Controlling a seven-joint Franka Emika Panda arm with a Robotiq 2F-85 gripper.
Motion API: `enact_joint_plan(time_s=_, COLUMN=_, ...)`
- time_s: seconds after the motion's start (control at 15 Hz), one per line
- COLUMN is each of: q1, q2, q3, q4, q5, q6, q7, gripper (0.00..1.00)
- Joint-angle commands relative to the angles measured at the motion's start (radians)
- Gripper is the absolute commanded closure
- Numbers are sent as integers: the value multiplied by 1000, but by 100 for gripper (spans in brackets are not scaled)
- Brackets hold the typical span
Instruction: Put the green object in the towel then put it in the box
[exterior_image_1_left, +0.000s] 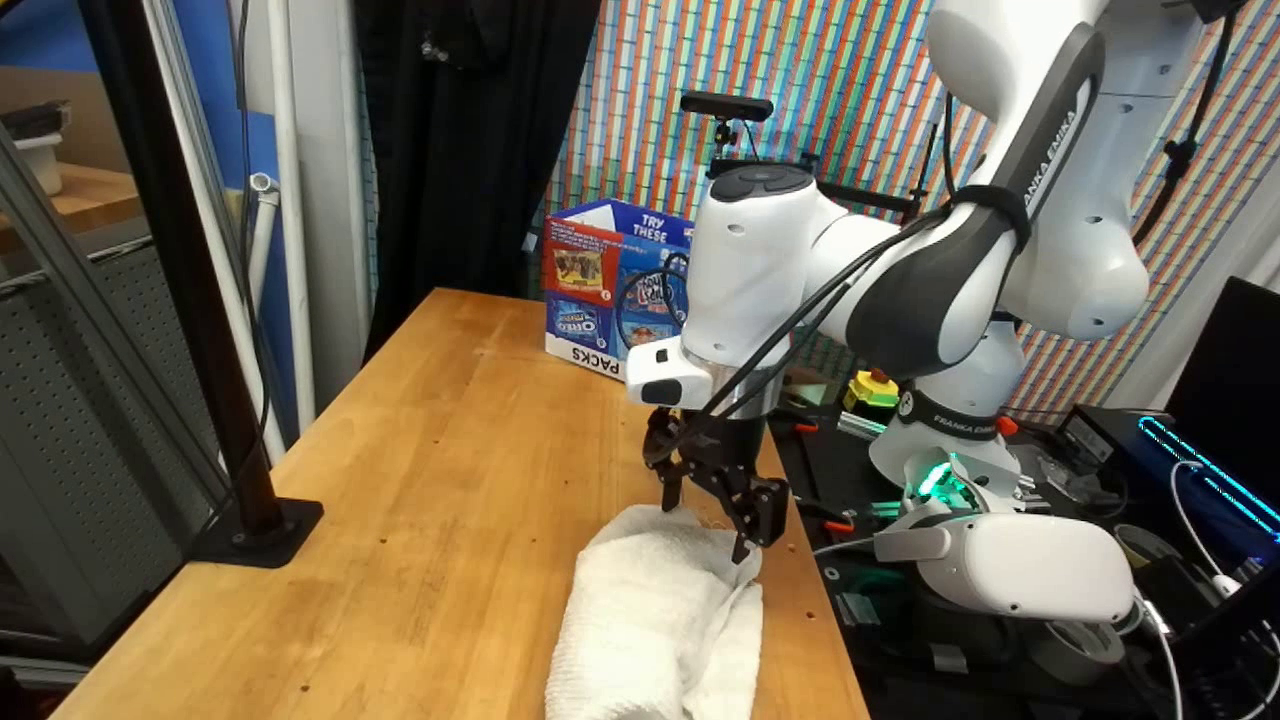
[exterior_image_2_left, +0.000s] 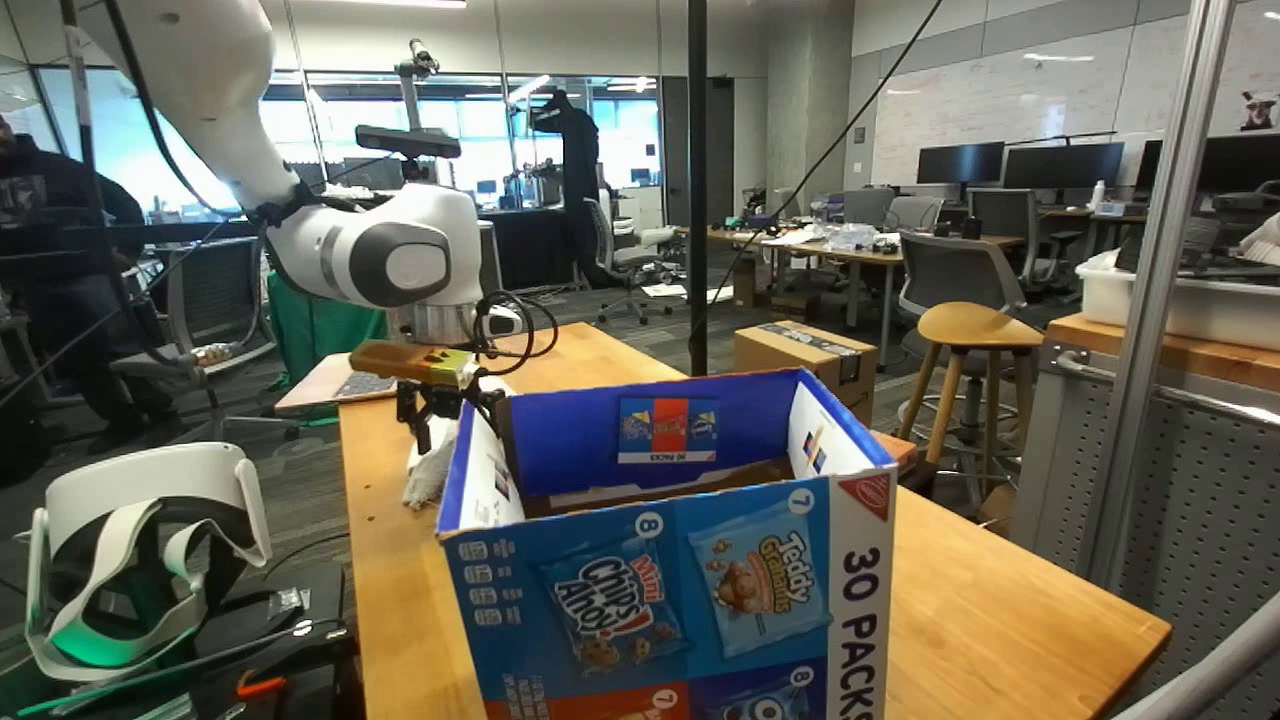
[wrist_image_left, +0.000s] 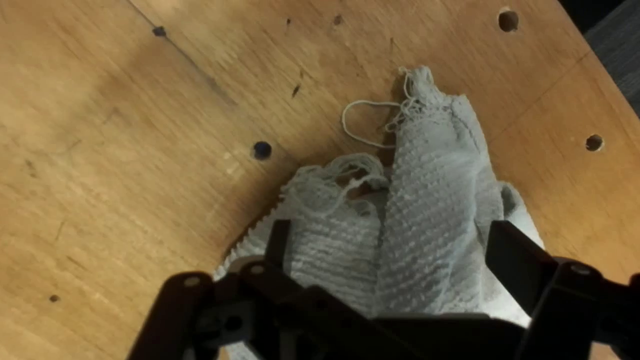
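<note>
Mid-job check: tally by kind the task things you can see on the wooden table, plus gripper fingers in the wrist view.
Blue printed box: 1
White towel: 1
Green object: 0 in sight, perhaps hidden
Gripper fingers: 2
Total: 4

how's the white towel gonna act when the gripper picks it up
The towel will probably sag rather than hold its shape, judging by its soft wrinkles. Its knobbly weave should give the open gripper fair hold, though the loose threads might snag.
</note>
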Motion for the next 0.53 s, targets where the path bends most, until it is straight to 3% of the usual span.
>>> enact_joint_plan(time_s=0.0, q1=-3, q2=59, q3=7, q4=8, q5=-78, q6=25, q7=81, gripper=0)
enact_joint_plan(time_s=0.07, q1=-3, q2=71, q3=5, q4=10, q5=-94, q6=23, q7=92, gripper=0)
enact_joint_plan(time_s=0.2, q1=-4, q2=85, q3=6, q4=11, q5=-111, q6=22, q7=103, gripper=27)
enact_joint_plan(time_s=0.47, q1=0, q2=53, q3=24, q4=12, q5=-104, q6=30, q7=107, gripper=57)
